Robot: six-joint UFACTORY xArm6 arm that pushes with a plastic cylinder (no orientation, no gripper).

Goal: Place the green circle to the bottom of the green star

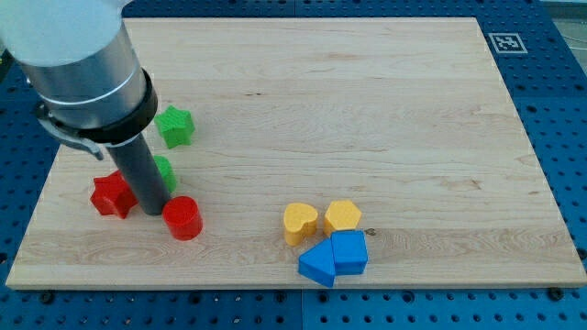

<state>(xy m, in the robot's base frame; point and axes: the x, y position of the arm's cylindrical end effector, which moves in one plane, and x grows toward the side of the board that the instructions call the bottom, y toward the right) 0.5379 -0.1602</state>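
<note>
while my tip [152, 211] rests on the wooden board [367, 101], the green circle [165, 171] sits just beside the rod, toward the view's right and partly hidden by it. the green star [174, 126] lies above the tip. a red star [112, 194] flanks the tip's left, a red cylinder [182, 218] its right. the rod has no fingers, so no opening state applies. far right of the tip cluster a yellow heart [299, 221], yellow hexagon [342, 216] and two blue blocks [334, 258].

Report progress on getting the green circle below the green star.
Mostly done: the green circle already sits below the green star, slightly toward the view's left, partly hidden by my rod. In hand: my tip rests beside it, between the red star and red cylinder. Left: perhaps minor alignment.
</note>
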